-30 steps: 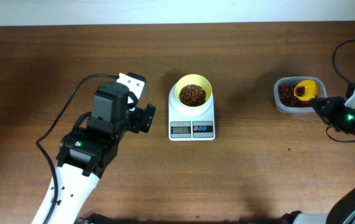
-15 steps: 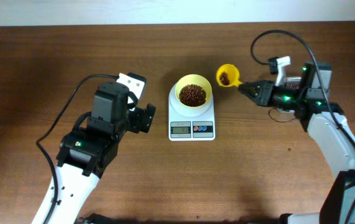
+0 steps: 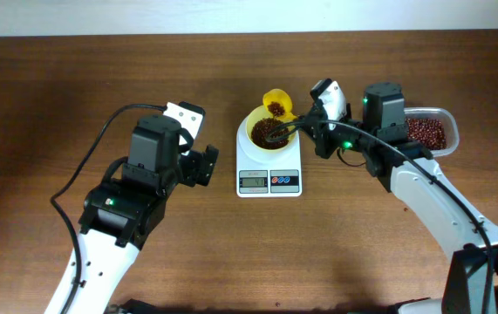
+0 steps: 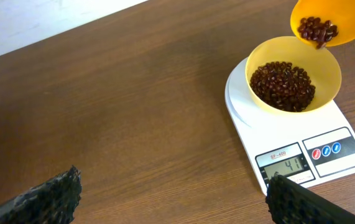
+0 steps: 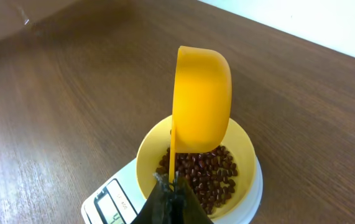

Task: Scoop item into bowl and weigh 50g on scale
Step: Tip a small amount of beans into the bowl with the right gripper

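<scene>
The yellow bowl [image 3: 271,131] stands on the white scale [image 3: 269,172] and holds red-brown beans [image 4: 283,86]. The scale's display [image 4: 283,166] reads 41. My right gripper [image 3: 304,125] is shut on the handle of a small yellow scoop [image 3: 276,103], tilted over the bowl's far rim with beans in it [image 4: 317,30]. In the right wrist view the scoop [image 5: 201,99] hangs above the bowl [image 5: 193,163], with the gripper [image 5: 172,186] at its handle. My left gripper [image 4: 171,196] is open and empty, raised over the table left of the scale.
A clear plastic tub [image 3: 430,131] with more beans stands at the right, behind my right arm.
My right gripper has carried the scoop of beans from the tub leftward to above the bowl and tilted it. The left arm has not moved.
</scene>
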Controlling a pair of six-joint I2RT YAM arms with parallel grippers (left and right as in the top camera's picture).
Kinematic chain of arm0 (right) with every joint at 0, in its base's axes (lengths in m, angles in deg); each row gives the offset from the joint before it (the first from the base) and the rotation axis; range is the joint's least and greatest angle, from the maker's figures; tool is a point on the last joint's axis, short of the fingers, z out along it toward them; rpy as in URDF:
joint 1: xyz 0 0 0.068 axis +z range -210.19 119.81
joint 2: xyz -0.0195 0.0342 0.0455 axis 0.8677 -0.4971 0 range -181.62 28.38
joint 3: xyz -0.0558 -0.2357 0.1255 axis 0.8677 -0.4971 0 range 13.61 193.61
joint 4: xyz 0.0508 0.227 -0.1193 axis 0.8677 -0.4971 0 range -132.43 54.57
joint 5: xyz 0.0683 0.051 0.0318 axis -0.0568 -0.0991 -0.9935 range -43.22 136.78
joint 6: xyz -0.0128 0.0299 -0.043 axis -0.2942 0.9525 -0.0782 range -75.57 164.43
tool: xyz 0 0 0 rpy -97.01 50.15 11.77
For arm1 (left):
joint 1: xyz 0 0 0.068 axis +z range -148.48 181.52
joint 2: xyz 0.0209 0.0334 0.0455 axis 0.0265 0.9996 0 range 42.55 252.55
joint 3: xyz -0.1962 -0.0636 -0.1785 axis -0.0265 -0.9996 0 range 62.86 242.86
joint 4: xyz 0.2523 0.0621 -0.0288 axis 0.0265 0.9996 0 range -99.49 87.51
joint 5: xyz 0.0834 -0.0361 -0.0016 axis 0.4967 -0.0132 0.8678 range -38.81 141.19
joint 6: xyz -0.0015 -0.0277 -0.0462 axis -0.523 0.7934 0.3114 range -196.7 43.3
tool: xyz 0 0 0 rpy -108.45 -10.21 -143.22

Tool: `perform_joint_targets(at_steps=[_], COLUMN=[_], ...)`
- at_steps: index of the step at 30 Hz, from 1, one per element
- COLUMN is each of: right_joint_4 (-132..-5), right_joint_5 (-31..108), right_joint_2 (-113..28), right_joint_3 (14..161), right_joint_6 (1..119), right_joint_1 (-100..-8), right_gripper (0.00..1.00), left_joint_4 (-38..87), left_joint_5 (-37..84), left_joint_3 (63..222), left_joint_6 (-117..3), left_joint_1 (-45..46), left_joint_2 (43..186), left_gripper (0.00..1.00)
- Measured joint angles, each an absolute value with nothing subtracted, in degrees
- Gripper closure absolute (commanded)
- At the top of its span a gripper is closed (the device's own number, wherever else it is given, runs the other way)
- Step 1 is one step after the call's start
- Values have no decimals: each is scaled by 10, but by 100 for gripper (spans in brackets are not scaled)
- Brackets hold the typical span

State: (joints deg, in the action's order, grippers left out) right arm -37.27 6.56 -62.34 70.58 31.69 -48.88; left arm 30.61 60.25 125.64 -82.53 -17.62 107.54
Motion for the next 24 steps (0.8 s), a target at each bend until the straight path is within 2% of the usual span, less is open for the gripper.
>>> perform_joint_targets(at_steps=[5,14,19,24], right_joint_4=[-402,-373,-395,-397], right_joint_5=[89,138,234,274], right_joint_2=[-627,-627,-627,-627], right_joint_3=[707,706,707,707], right_joint_6=[316,315,267,247], right_joint_1=[-488,-487,-426,-422], right_gripper=[96,96,96,96], left_joint_4=[306,306,306,306], left_joint_5=[603,603,603,603], left_joint_3=[1256,1256,1256,1256], left_joint_6=[-825,-825,-825,-825], left_joint_1=[-176,-176,-176,-176], left_joint_2=[1075,1075,1075,1075], left_gripper=[1,1,1,1])
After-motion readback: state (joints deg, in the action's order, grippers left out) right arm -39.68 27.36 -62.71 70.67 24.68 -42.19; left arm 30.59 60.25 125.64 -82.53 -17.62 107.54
